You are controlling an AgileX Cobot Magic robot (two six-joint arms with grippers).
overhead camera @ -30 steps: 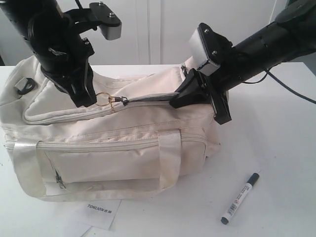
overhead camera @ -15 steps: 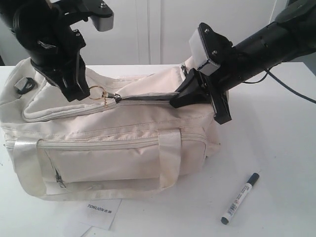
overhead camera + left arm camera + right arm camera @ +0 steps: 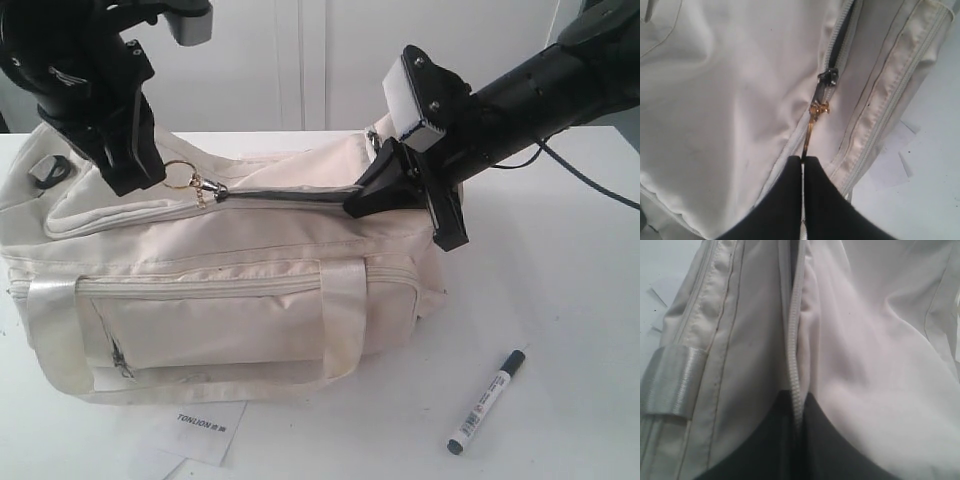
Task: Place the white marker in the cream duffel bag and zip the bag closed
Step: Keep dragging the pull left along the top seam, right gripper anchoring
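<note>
Left pincer [image 3: 803, 161]: black fingers pressed together, clenched on the thin gold metal zipper pull [image 3: 812, 127]. The pull runs taut from the fingertips to the dark slider [image 3: 829, 77] of the curved top zipper. Beyond the slider, away from the pincer, the zipper stands open as a dark gap [image 3: 840, 40]. In the exterior view the left pincer [image 3: 140, 175] sits over the left part of the bag top, with the pull's ring [image 3: 178, 173] just beside its tip. Right pincer [image 3: 796, 407]: jaws closed, clenched on the zipper edge of the large soft cream fabric duffel bag [image 3: 230, 300]. The pale zipper teeth [image 3: 795, 355] run straight in between the two dark fingers. In the exterior view the right pincer [image 3: 362, 205] is at the right end of the top opening. Between slider and right pincer the opening shows as a narrow dark slit [image 3: 290, 195]. The bag sits upright on the white surface [image 3: 560, 300], front pocket zipper [image 3: 200, 290] shut, webbing handle [image 3: 345, 310] hanging down the front. The slim white marker with black cap [image 3: 487, 402] is outside the bag. It lies flat on the surface to the bag's front right, well apart from the bag and from both pincers, capped end pointing away from the camera. A white paper tag printed "TONLION" [image 3: 205, 430] lies on the surface at the bag's front bottom edge, partly tucked under it.
</note>
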